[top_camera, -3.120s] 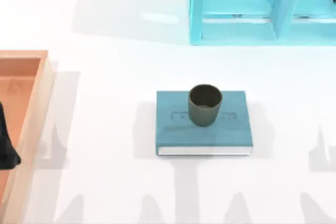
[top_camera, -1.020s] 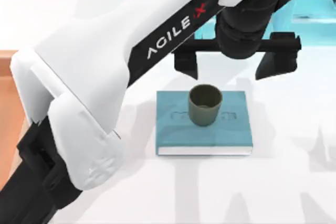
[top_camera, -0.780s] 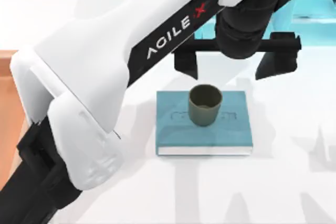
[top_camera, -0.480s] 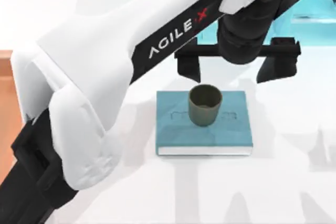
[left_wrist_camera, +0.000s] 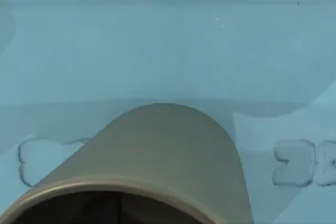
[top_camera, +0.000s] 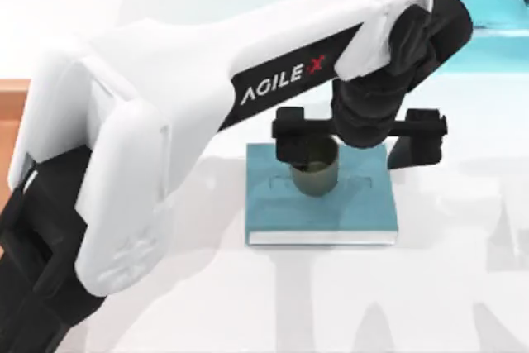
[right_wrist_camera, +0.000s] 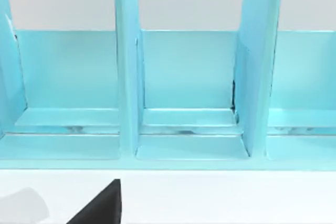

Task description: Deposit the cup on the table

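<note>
The left gripper (top_camera: 357,140) hangs low over the teal book (top_camera: 364,204), its 2 black fingers (top_camera: 291,140) spread wide apart. 1 finger sits at the near rim of the olive-brown cup (top_camera: 316,173), partly covering it, while the other stands well off to the cup's far side, over the book's right edge. The cup stands upright on the book, below and between the fingers but closer to the left one, unpinched. In the left wrist view the cup (left_wrist_camera: 152,166) looms just beneath the claw against the book's cover (left_wrist_camera: 168,51). The book lies on the white table (top_camera: 248,303). Beyond the claw stands a light-blue rack (right_wrist_camera: 184,87) with upright dividers. An orange-brown wooden tray (top_camera: 12,101) lies at the table's left edge.
</note>
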